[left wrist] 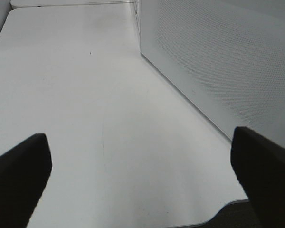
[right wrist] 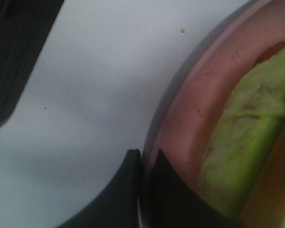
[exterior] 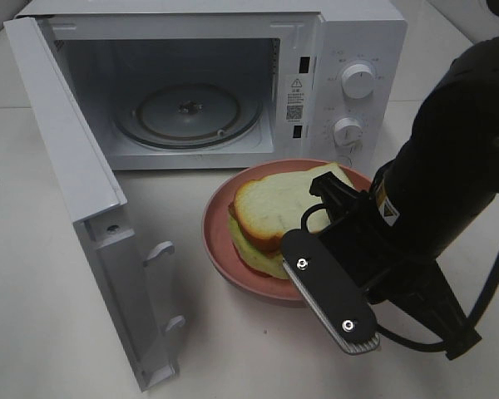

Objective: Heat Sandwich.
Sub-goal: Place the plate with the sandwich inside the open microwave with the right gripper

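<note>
The sandwich (exterior: 276,206), white bread with a tan crust and pale green filling (right wrist: 242,147), lies on a round pink plate (exterior: 219,235) on the table just in front of the open microwave (exterior: 349,41). My right gripper (right wrist: 141,159) is shut on the plate's rim (right wrist: 180,109) at its front right side, one finger outside the rim and one inside. In the exterior high view the right arm (exterior: 432,191) covers that side of the plate. My left gripper (left wrist: 142,175) is open over bare table, holding nothing, and does not show in the exterior high view.
The microwave's door (exterior: 75,183) stands swung out toward the front left. A glass turntable (exterior: 187,112) lies inside the cavity. The microwave's open door rises beside my left gripper. White tabletop (left wrist: 85,95) spreads around it.
</note>
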Robot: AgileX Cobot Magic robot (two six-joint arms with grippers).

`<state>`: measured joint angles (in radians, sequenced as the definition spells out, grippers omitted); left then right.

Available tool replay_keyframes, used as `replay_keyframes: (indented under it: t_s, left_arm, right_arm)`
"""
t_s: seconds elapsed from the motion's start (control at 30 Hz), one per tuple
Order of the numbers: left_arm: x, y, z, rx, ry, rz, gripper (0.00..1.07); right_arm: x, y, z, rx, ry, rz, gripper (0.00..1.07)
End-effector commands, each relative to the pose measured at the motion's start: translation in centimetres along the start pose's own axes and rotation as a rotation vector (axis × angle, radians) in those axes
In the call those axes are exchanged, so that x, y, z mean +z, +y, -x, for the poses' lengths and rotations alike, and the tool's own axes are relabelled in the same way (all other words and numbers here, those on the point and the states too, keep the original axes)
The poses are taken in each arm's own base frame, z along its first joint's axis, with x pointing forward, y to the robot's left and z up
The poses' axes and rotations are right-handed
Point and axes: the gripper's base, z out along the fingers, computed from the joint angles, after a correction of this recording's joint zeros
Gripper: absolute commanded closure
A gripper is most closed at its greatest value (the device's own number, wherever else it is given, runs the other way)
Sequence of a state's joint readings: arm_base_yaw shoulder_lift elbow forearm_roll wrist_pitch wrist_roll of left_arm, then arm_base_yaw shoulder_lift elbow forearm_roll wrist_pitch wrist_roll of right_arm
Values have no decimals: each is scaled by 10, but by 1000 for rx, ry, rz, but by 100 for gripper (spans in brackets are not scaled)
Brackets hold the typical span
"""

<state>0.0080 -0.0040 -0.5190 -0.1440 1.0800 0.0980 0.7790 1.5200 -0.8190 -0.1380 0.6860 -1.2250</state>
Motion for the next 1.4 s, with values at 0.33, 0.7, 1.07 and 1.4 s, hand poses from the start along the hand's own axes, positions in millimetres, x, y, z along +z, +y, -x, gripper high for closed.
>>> replay_keyframes:
  t_s: [0.33, 0.7, 1.07, 1.4]
  left_arm:
    - [-2, 0, -1, 1, -22, 2, 9]
    - [-2, 0, -1, 1, -22, 2, 9]
    - [-2, 0, -1, 1, -22, 2, 9]
    - [-2, 0, -1, 1, -22, 2, 9]
  right_arm:
    - [-8, -10, -1, -20, -74, -36, 107]
    - [-15, -32, 3, -37, -82, -88, 107]
    - [-13, -59, 9, -59, -83, -102, 107]
    - [-7, -91, 0, -25, -83, -89, 107]
